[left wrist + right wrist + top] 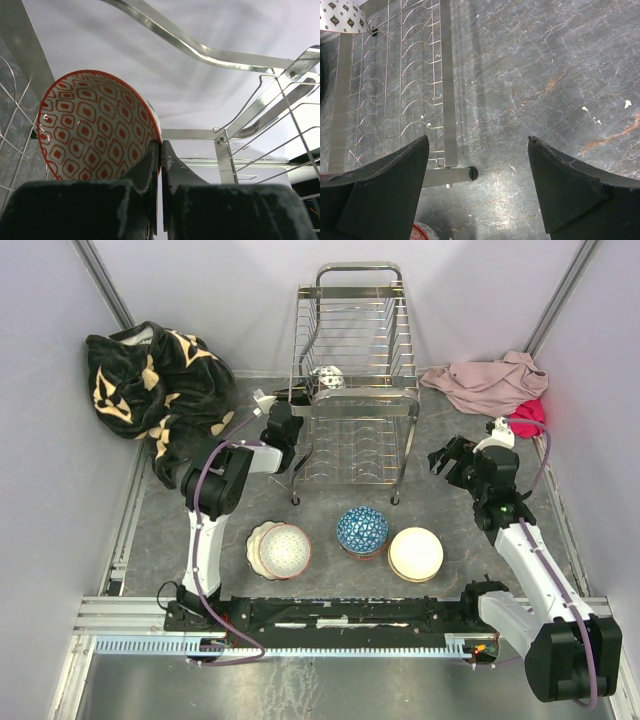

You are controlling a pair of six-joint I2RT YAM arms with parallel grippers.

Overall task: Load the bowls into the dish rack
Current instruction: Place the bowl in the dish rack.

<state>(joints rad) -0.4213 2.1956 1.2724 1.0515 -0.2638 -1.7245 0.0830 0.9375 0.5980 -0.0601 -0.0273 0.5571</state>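
The chrome wire dish rack (355,310) stands at the back centre. My left gripper (298,400) is at the rack's left end, between the two tiers. In the left wrist view it (161,145) is shut on the rim of a red-diamond-patterned bowl (95,125), held on edge among the rack's bars (220,55). That bowl shows in the top view (326,380) beneath the upper tier. My right gripper (450,460) is open and empty, right of the rack; in its wrist view it (477,150) hangs over the table by a rack foot (470,174).
On the table in front of the rack are a red-patterned bowl stacked on a cream one (283,550), a blue patterned bowl (362,529) and a cream bowl (415,553). A dark blanket (150,390) lies back left, pink cloths (490,385) back right.
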